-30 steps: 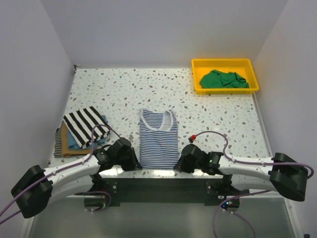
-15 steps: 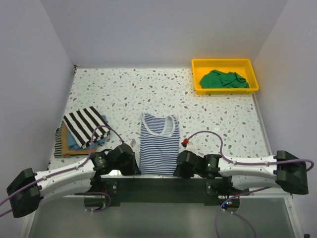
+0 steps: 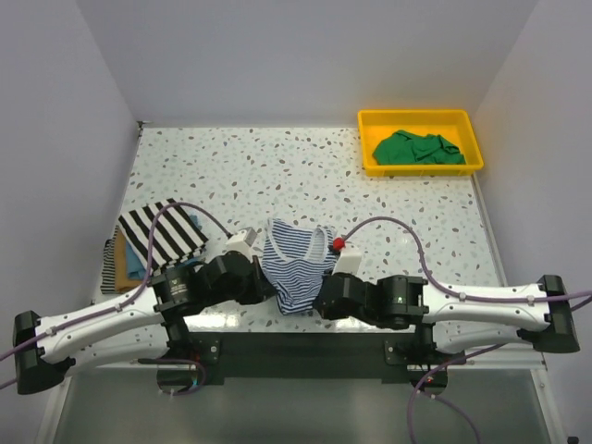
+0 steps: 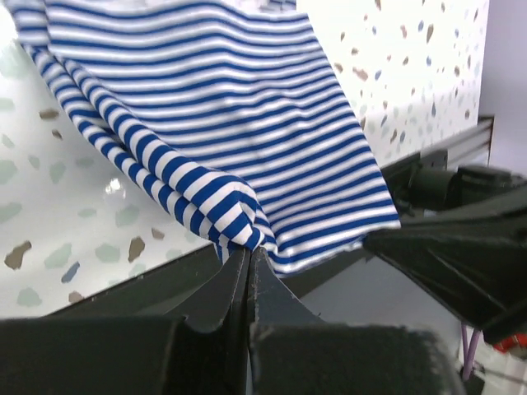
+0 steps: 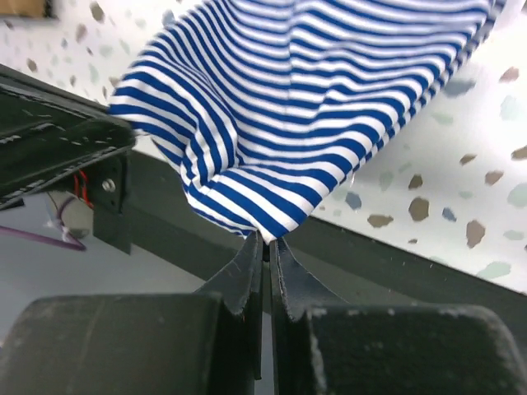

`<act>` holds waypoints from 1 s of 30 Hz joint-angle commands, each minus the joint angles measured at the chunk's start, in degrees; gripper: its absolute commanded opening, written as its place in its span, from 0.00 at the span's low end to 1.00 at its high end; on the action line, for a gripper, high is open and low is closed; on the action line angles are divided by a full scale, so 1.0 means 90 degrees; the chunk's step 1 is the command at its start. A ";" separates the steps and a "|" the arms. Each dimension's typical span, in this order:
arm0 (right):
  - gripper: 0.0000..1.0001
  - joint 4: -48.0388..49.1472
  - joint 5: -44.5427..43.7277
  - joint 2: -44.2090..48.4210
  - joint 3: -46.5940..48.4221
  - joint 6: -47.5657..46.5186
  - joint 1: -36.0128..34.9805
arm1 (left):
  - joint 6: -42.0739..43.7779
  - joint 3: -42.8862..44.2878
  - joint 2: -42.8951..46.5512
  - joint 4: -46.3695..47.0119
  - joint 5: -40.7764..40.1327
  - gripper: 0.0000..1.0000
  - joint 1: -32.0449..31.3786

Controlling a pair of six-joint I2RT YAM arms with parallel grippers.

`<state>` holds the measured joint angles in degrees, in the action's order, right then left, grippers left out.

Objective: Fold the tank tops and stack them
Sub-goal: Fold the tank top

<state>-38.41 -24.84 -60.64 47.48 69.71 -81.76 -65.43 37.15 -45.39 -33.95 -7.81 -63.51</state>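
Jaws of the left arm and right arm, both stretched low and inward, each pinch a hem corner of the striped tank top, seemingly lifted off the worktop.

The top external view looks steeply down from above and behind the 2 arm bases, covering the speckled terrazzo table. The 2 wrist views sit close behind the left gripper and right gripper, facing along them. All 3 share the thin navy-white striped cloth tank top.

navy-white striped tank top bunched, hem lifted (near edge), green top crumpled far right
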 commanded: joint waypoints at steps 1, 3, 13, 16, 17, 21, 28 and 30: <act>0.00 -0.0682 -0.0883 -0.0146 0.0680 -0.0430 0.0235 | 0.0023 0.0598 -0.0240 0.0090 -0.1092 0.00 -0.0004; 0.00 -0.0576 -0.0630 -0.0234 0.0886 -0.0850 0.0801 | 0.0315 0.0843 -0.0484 0.0315 -0.1183 0.00 0.0316; 0.00 0.1005 0.1827 -0.1218 0.1257 -0.2530 0.4050 | 0.1605 0.1458 -0.2026 0.2609 0.0339 0.00 0.2797; 0.00 0.1357 0.2562 -0.2037 0.1637 -0.2833 0.4843 | 0.1655 0.1751 -0.2836 0.3409 0.0613 0.00 0.3295; 0.00 0.1435 0.2884 -0.2331 0.1783 -0.2921 0.5319 | 0.1635 0.1964 -0.3341 0.3556 0.0653 0.00 0.3567; 0.00 0.1690 0.3570 -0.3894 0.3098 -0.3223 0.6367 | 0.1480 0.2736 -0.4837 0.4765 0.1336 0.00 0.4320; 0.35 0.1729 0.3385 -0.6015 0.4752 -0.3361 0.7355 | 0.1295 0.4914 -0.8168 0.7043 0.3649 0.44 0.5161; 0.51 0.1583 0.3084 -0.6036 0.4909 -0.3507 0.7365 | 0.1137 0.4847 -0.8287 0.7607 0.3700 0.58 0.5279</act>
<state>-23.14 3.92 -115.94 87.72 40.99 -15.38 -52.99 79.18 -119.09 21.52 17.10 -17.67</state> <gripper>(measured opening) 0.454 0.544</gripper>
